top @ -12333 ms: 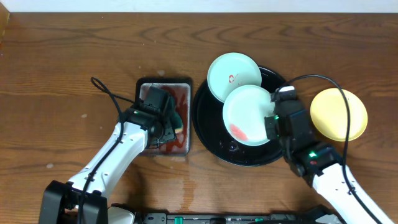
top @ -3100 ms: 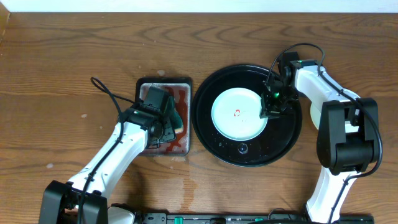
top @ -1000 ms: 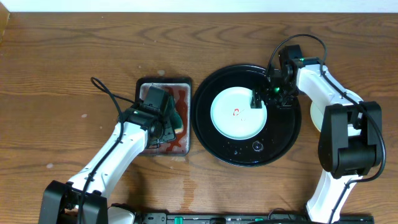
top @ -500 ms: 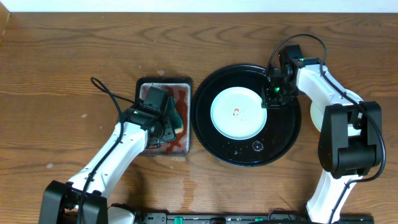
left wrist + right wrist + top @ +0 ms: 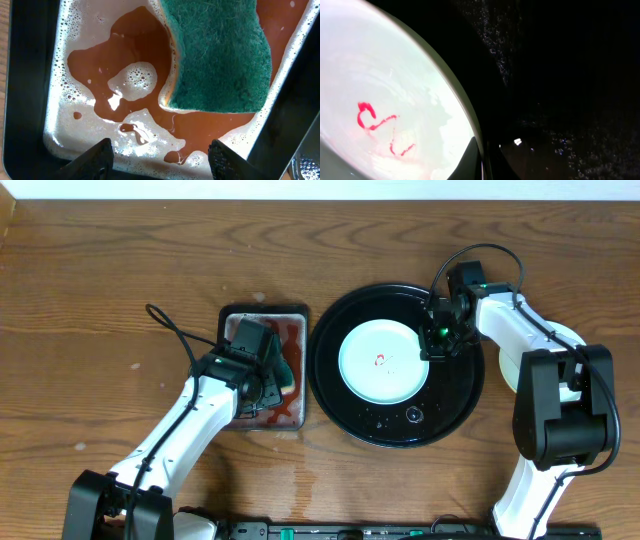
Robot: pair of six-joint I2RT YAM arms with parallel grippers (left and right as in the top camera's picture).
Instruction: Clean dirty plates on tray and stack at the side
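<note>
on the wooden table, toward the left, a rectangular black pan holds reddish-brown liquid edged with pale foam. a green sponge lies in the liquid on the pan's right side. the left gripper hovers over the pan, its two fingers spread wide with nothing between them, apart from the sponge.

just right of the pan sits the round glossy black tray, its surface speckled with small droplets. one pale blue-white plate lies flat at the tray's centre, with thin red squiggles in its middle that do not read as letters.

the right gripper is down at the plate's right rim, over the tray. in the wrist view its fingertips sit close together right at that rim, and i cannot tell whether they pinch it or only touch it.

further right, off the tray, a second pale plate shows only as a narrow edge beneath the right arm, most of it hidden.
</note>
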